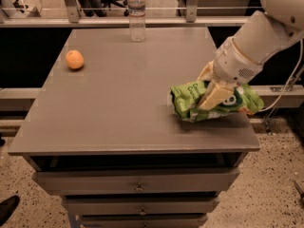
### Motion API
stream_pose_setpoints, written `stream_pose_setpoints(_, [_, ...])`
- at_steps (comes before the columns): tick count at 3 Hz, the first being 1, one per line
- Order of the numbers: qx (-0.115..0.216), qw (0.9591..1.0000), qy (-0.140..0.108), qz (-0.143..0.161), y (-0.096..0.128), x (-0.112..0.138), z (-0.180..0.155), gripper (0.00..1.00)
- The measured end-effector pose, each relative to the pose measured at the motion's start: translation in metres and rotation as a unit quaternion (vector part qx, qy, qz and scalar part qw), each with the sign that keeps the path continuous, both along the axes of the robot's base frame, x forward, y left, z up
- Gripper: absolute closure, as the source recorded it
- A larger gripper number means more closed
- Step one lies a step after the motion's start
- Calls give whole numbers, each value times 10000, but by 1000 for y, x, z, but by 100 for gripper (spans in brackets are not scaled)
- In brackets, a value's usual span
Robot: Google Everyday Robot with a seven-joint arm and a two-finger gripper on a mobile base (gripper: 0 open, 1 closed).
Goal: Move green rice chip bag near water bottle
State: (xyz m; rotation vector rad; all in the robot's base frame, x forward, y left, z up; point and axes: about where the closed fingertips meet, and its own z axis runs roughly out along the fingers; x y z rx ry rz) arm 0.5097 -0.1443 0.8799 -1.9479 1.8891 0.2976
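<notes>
The green rice chip bag [186,98] is crinkled and bright green, at the right side of the grey table [118,108]. My gripper [206,91] comes in from the right on a white arm. It is shut on the bag, with one cream finger [213,95] across the bag's front and the other behind it. The bag's right end sticks out past the table's right edge. The water bottle [137,16] stands upright at the far middle edge of the table, well away from the bag.
An orange [74,59] lies at the far left of the table. Drawers [137,182] sit under the tabletop. A rail [142,20] and chair legs stand behind the table. A shoe [7,208] is on the floor at the lower left.
</notes>
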Motion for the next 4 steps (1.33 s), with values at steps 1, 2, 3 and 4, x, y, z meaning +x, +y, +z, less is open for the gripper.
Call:
stream_pose_setpoints(1, [0,10000,-67,1,1,3,5,100])
stream_pose_setpoints(2, [1,10000,-70,1,1,3,5,100])
stream_pose_setpoints(3, [142,9988,-475,32,6,37,12,100])
stream_pose_setpoints(4, [301,9939,-1056,102,18,100,26,100])
